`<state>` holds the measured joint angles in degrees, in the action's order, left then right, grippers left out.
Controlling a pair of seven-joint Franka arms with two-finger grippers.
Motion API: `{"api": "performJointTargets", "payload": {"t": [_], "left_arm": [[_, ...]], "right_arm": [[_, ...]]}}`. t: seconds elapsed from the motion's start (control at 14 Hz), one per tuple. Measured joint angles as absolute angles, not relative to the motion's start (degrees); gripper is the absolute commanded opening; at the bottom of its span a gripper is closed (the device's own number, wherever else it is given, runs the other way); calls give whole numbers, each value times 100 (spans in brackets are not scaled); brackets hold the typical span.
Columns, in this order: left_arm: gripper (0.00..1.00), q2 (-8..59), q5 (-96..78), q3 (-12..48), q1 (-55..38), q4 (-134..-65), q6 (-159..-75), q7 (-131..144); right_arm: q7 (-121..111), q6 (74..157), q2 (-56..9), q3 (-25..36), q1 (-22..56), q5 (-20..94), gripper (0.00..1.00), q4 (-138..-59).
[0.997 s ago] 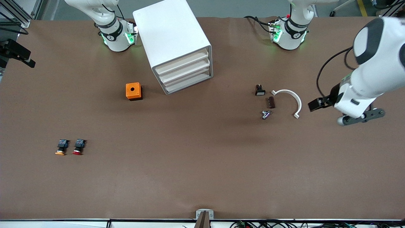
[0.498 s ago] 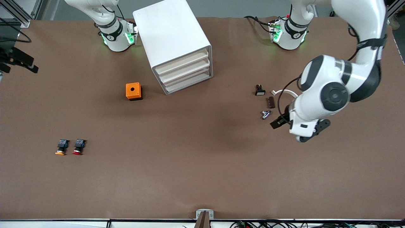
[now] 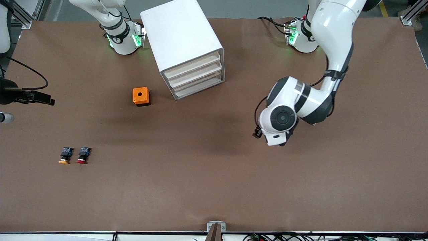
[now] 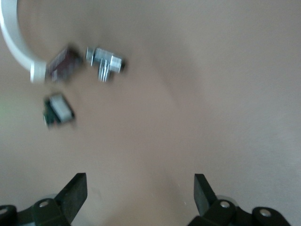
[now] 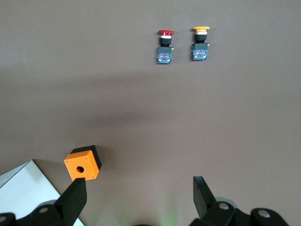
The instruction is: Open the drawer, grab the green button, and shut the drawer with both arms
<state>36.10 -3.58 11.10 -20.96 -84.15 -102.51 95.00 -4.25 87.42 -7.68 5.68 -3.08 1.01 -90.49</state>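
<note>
The white cabinet [image 3: 182, 43] stands top centre in the front view, its lowest drawer [image 3: 199, 87] shut. The left gripper [image 4: 138, 193], fingers spread and empty, hangs over bare table. Only its wrist view shows a metal fitting [image 4: 106, 61], a brown block [image 4: 63, 63] and a white curved piece [image 4: 9, 42]. The right gripper [image 5: 138, 195], also spread, looks down on the orange box [image 5: 83, 163], the red-capped button [image 5: 164, 47] and the orange-capped button [image 5: 201, 44].

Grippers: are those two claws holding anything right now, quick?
Left gripper: open, holding nothing.
Right gripper: open, holding nothing.
</note>
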Motion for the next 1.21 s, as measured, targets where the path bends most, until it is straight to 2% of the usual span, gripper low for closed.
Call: {"api": "performJointTargets", "payload": {"t": [0.64, 1.21], "left_arm": [[100, 4109, -3237, 1109, -2550, -8350, -10400, 12817], [99, 4469, -4388, 1099, -2999, -8330, -10673, 14366]], "right_arm": [[-431, 8742, -785, 565, -341, -154, 100, -9036], [-139, 8741, -785, 513, -318, -163, 100, -9031]]}}
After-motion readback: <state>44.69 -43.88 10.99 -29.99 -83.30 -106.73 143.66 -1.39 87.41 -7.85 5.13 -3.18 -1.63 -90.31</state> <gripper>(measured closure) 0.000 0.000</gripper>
